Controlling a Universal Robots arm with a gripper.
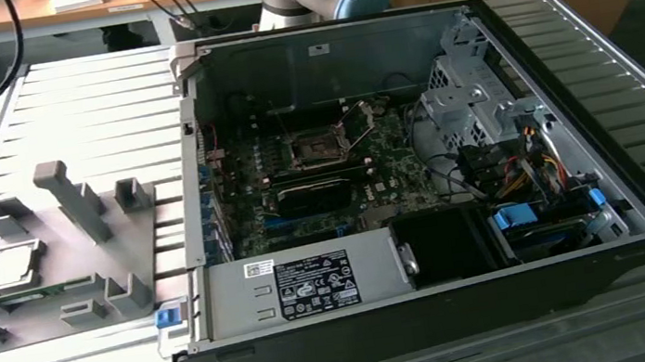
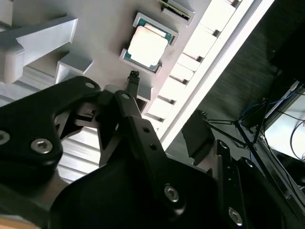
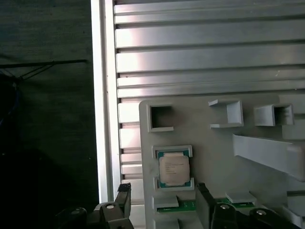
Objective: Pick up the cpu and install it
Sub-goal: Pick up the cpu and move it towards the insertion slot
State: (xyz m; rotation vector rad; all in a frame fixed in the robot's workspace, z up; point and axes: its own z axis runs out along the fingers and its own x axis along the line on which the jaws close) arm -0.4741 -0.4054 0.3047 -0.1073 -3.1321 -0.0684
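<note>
My jaws are spread and empty, hovering near the cpu [image 3: 174, 171]. It lies flat, seated in the grey holder [image 3: 200, 138].

The cpu [image 3: 174, 170] is a small flat square chip, its silvery metal top facing up with a thin green edge around it. It lies level in a shallow framed pocket of the grey holder plate [image 3: 209, 138], at the exterior view's left, with nothing touching it.

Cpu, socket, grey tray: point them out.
cpu [image 3: 174, 171], first wrist view, centre of its silvery top.
socket [image 1: 321, 149], exterior view, its dark centre.
grey tray [image 3: 213, 153], first wrist view, bare surface beside the cpu.
</note>
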